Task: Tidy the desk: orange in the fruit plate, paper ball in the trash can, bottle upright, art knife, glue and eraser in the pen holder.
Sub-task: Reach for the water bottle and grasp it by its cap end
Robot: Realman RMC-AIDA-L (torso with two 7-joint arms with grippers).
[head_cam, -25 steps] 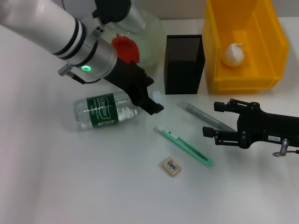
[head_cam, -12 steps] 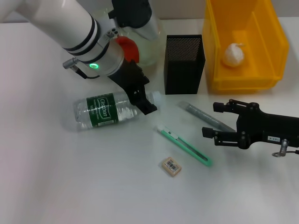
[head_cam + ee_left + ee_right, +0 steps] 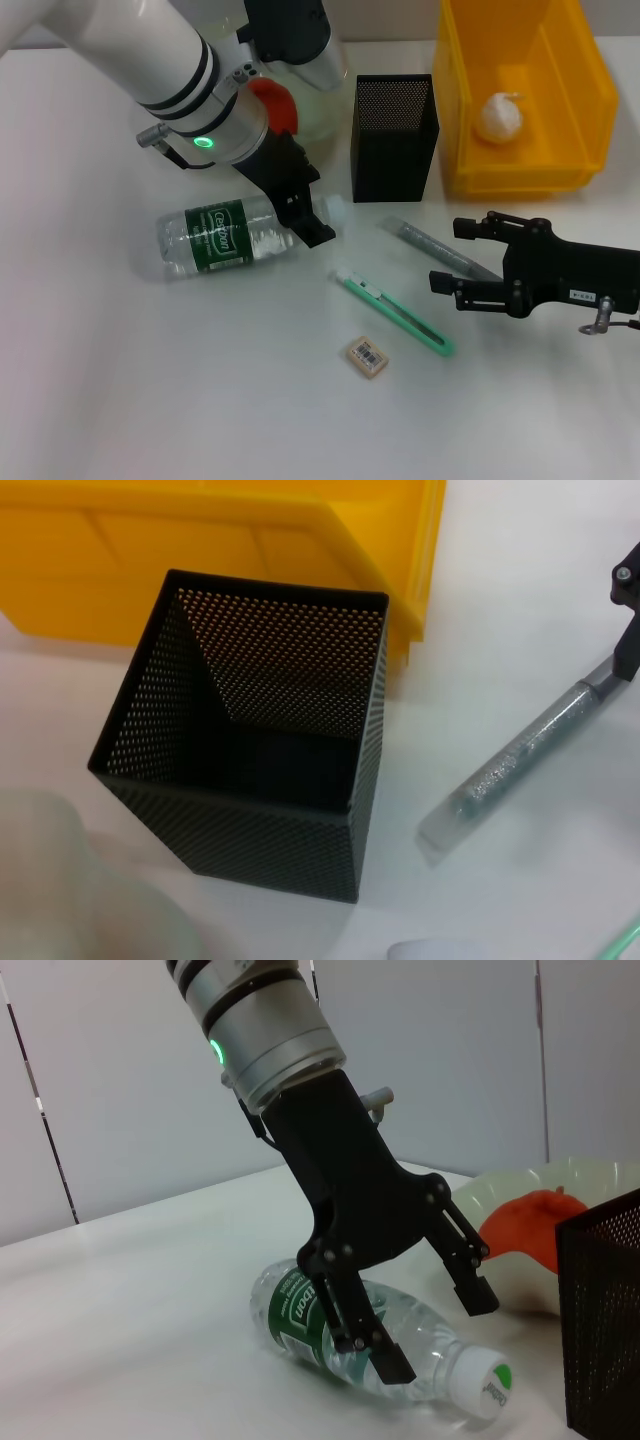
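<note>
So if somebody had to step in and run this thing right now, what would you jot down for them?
Left gripper: open, astride the neck of the lying bottle, not closed.
Right gripper: open, beside the glue stick, holding nothing.
Done: orange in fruit plate; paper ball in yellow bin.
Left: stand bottle up; glue, art knife, eraser into the empty pen holder.

- We note a green label on the bottle [image 3: 228,236], centre-left of the head view; its white lettering is too small to read.
- The eraser [image 3: 366,357], lower centre, carries a barcode sticker; we cannot read its digits.
</note>
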